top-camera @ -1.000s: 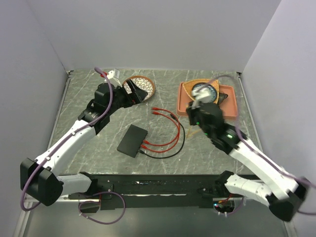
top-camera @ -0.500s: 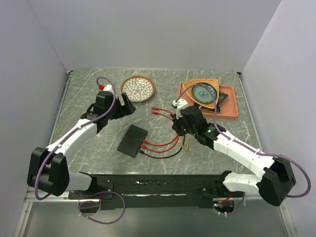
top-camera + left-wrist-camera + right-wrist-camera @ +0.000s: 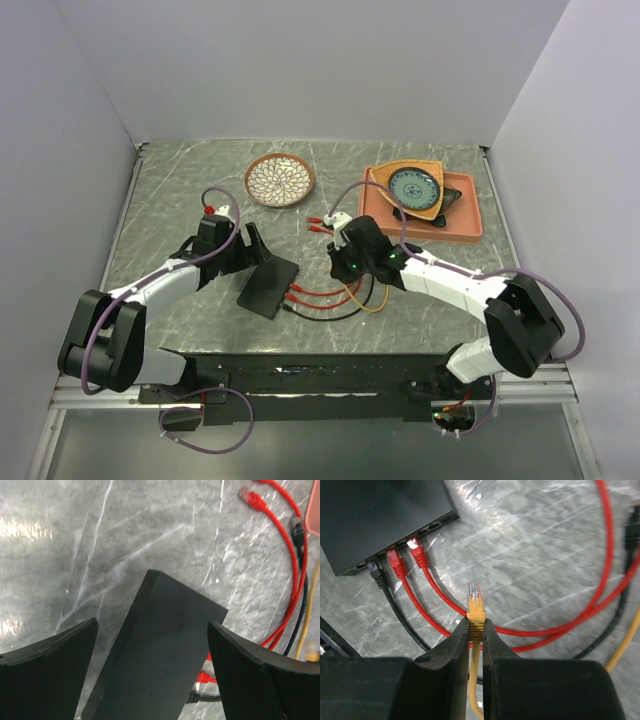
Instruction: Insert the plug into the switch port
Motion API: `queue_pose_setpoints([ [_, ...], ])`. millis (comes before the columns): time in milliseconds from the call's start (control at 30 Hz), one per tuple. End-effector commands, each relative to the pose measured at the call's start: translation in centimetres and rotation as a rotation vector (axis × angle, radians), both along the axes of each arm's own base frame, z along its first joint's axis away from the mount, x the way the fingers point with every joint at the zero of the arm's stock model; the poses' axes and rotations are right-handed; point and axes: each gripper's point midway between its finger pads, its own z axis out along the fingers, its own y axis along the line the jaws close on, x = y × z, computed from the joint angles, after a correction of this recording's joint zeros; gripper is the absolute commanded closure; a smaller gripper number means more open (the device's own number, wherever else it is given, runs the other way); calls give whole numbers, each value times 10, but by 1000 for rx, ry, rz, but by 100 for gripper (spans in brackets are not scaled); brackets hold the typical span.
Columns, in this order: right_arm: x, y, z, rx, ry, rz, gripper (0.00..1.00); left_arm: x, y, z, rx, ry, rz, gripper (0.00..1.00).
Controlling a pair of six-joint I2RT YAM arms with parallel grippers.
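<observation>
The switch is a flat black box lying at the table's middle front. My left gripper hangs open over its far end, one finger on either side of the switch, not touching it. Just right of the switch, my right gripper is shut on a yellow plug. The plug's clear tip sticks out past the fingers and points toward the socket edge of the switch, a short way off. Two red plugs and a black plug sit in ports.
Red and black cables loop on the table right of the switch, with loose red ends farther back. A patterned plate is at the back. An orange tray at the back right holds a blue dish.
My right gripper has come from the tray down and left to beside the switch, bringing the yellow plug. My left gripper has moved from the patterned plate to over the switch.
</observation>
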Motion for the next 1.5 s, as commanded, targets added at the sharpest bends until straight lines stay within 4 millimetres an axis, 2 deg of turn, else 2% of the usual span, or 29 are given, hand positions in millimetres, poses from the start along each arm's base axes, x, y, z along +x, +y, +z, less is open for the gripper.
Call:
queue_pose_setpoints([
  [0, 9, 31, 17, 61, -53, 59, 100, 13, -4, 11, -35, -63, -9, 4],
  [300, 14, 46, 0, 28, -32, 87, 100, -4, -8, -18, -83, -14, -24, 2],
  [333, 14, 47, -8, 9, -13, 85, 100, -6, -10, -19, -97, -9, -29, 1],
  [400, 16, 52, -13, 6, -3, 87, 100, -7, -12, -22, -117, -8, -30, 1],
  [433, 16, 51, -24, -22, 24, 83, 100, -8, -13, -23, -128, 0, -24, 1],
  [600, 19, 60, -43, -78, 66, 89, 100, -10, -14, -33, -131, 31, -24, 4],
  [733, 15, 59, -54, -125, 77, 97, 100, -12, -16, -38, -143, 46, -32, 11],
  [833, 13, 57, -55, -137, 71, 104, 100, -13, -16, -41, -142, 55, -32, 16],
  [1200, 11, 58, -59, -177, 53, 110, 100, -18, -9, -49, -125, 93, 19, 24],
  [1467, 10, 59, -60, -190, 39, 112, 100, -21, 0, -52, -105, 98, 76, 27],
])
